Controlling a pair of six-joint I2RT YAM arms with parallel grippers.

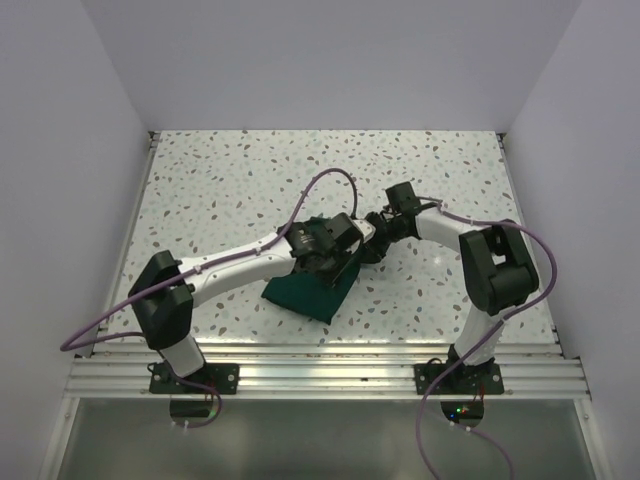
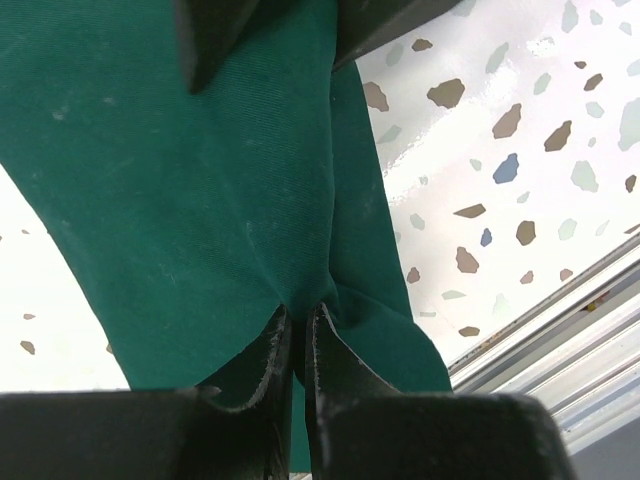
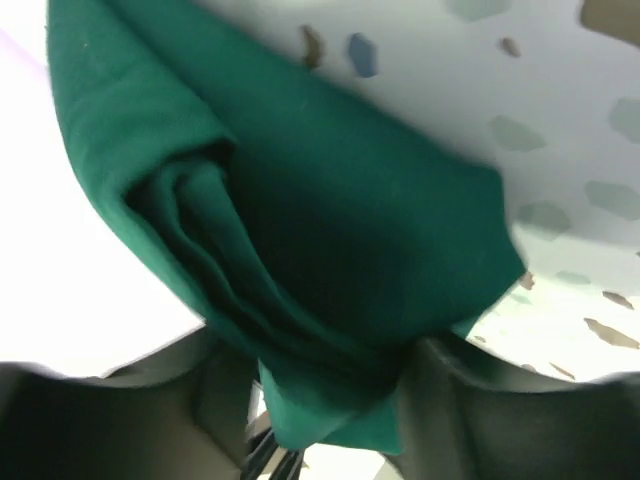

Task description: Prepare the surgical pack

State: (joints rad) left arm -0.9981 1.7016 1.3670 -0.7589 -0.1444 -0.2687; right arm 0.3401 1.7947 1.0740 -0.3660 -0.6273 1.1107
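The surgical pack shows only as its dark green drape (image 1: pixel 305 290), folded into a bundle on the speckled table in front of the arms. In the left wrist view my left gripper (image 2: pixel 298 315) is shut, pinching a fold of the drape (image 2: pixel 200 200) between its thin fingertips. My left gripper (image 1: pixel 350 250) sits over the bundle's middle, toward its right edge, tip to tip with my right gripper (image 1: pixel 372 245). In the right wrist view my right gripper (image 3: pixel 330 360) has a thick layered fold of the drape (image 3: pixel 330 230) filling the gap between its wide-set jaws. Whatever the cloth wraps is hidden.
The white speckled table (image 1: pixel 230 190) spreads round the bundle on all sides. White walls close it in at left, right and back. An aluminium rail (image 1: pixel 320 372) with both arm bases runs along the near edge; it also shows at the right of the left wrist view.
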